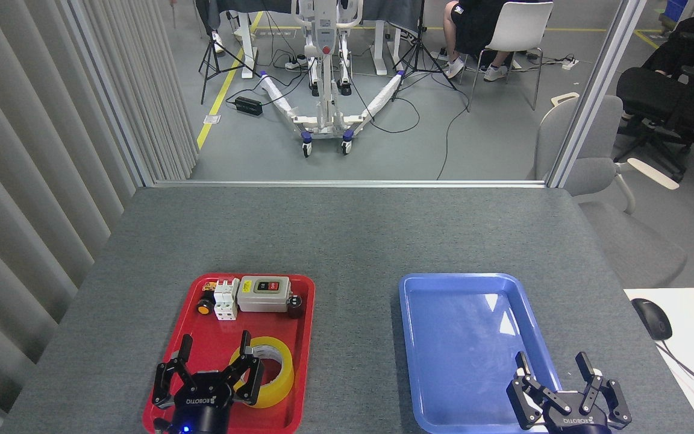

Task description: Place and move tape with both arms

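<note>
The tape (267,371) lies flat at the red tray's (305,337) near-right corner, just right of the spread, seemingly empty left gripper (214,367); the right gripper (555,377) hangs open, well apart.

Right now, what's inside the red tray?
In the red tray: the tape at the near end, a grey switch box, white breaker blocks and an orange-yellow button at the far end. The left tool covers the tray's near-left part.

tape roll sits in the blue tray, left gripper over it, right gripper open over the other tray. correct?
Not quite. The tape sits in the red tray, as the head view shows, with the left gripper over it; the right gripper hangs open over the blue tray.
</note>
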Motion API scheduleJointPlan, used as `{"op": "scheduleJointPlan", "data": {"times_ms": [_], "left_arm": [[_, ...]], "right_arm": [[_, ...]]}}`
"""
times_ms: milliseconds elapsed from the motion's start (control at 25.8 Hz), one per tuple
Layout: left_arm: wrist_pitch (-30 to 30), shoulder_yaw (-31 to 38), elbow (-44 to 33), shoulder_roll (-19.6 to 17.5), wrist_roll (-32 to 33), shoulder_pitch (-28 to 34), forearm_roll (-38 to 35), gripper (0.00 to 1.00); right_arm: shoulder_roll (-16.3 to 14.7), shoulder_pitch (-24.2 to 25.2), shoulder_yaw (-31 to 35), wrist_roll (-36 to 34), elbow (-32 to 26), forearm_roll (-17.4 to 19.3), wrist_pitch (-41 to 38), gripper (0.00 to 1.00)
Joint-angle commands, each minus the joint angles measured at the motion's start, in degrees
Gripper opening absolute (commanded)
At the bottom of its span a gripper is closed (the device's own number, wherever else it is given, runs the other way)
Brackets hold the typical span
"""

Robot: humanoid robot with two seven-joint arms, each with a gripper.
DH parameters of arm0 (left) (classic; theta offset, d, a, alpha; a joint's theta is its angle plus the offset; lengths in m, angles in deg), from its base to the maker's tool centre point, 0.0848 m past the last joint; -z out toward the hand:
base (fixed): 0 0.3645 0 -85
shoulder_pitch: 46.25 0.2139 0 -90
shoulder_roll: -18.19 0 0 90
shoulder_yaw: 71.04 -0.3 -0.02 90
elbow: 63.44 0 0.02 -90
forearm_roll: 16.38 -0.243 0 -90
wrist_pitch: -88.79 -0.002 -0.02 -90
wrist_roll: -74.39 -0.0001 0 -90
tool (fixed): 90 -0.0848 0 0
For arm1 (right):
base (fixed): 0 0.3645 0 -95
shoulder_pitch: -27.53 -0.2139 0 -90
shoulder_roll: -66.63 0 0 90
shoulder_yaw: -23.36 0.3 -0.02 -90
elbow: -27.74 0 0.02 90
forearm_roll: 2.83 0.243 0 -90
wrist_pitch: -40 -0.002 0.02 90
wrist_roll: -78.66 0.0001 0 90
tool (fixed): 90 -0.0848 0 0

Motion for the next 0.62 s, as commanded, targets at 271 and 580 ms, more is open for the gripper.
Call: {"op": "scheduleJointPlan", "data": {"times_ms": [271,580], "left_arm": [[0.10,0.03,0.36,0.20,1.35,-0.27,0.35,1.00],[-0.25,0.03,0.01,0.11,1.43,-0.18,0.44,1.00]], "right_arm": [[0.02,0.17,-0.06,-0.03,0.00,-0.01,0.00,1.00],[-0.07,0.26,-0.15,-0.03,0.00,0.08,0.00,1.00]]}}
